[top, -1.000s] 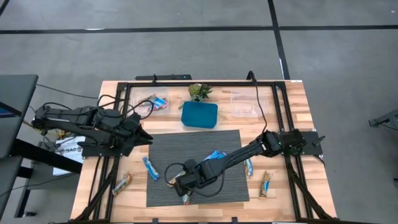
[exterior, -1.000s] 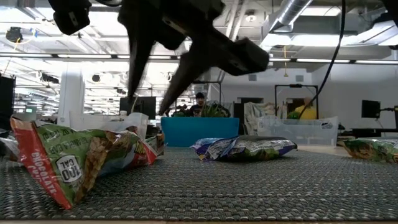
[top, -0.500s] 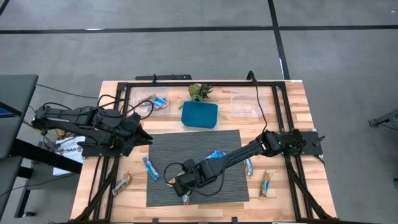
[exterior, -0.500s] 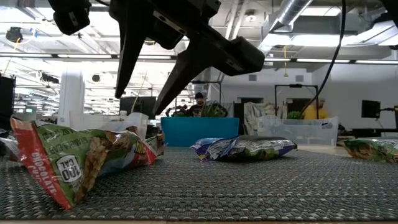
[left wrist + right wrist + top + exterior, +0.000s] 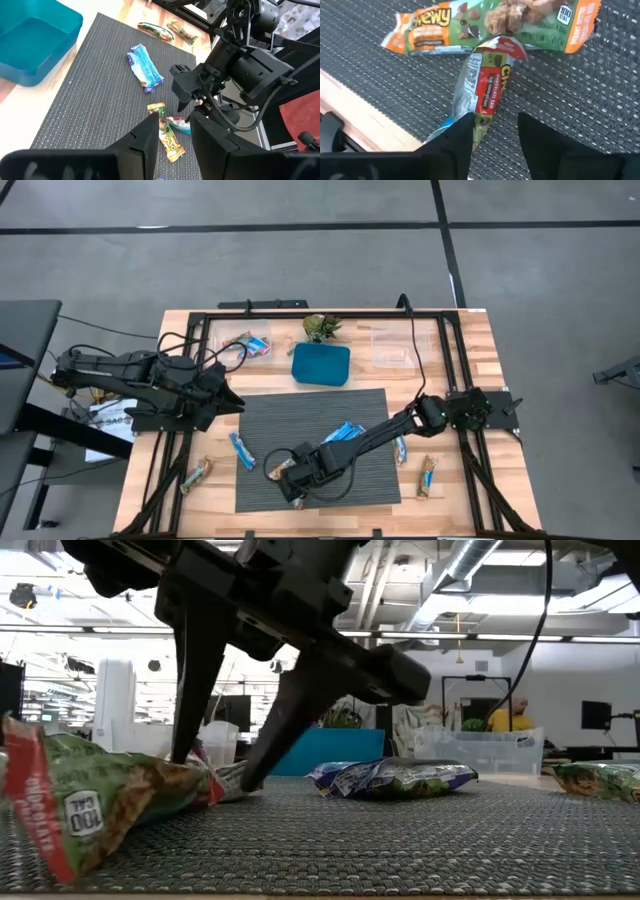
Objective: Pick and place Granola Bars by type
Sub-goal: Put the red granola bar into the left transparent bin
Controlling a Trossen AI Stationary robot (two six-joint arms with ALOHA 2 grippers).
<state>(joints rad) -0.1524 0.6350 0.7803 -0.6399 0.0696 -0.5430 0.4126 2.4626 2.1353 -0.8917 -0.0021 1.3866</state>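
My right gripper (image 5: pixel 288 486) is open, low over the near-left part of the dark mat (image 5: pixel 300 415). Its fingers (image 5: pixel 464 131) stand on either side of a red-green-silver granola bar (image 5: pixel 485 92). That bar's far end overlaps a tan-green-orange bar (image 5: pixel 490 22), which lies flat across it on the mat. A blue bar's end (image 5: pixel 440 132) shows beside them. In the low view the gripper's fingertips (image 5: pixel 185 740) reach down behind the nearest bar (image 5: pixel 95 810). My left gripper (image 5: pixel 232 400) is open and empty, waiting at the mat's left edge. My right gripper's fingers come slanting down from the far right and lie along the red-green-silver bar (image 5: pixel 479 107), one on each side of its near end. I cannot tell whether they touch it. The bar lies on the mat.
Other bars lie about: blue ones on the mat (image 5: pixel 347 432) and beside it (image 5: pixel 243 450) (image 5: pixel 401 448), tan ones on the wood (image 5: pixel 195 473) (image 5: pixel 428 475). A blue square dish (image 5: pixel 321 364), a small plant (image 5: pixel 321 327) and two clear containers (image 5: pixel 395 345) (image 5: pixel 245 343) stand at the far side.
My right gripper has gone down and toward the table's near edge, until its open fingers stand about the red-green-silver bar. In the low view the nearest bar has shifted a little to the left and tipped.
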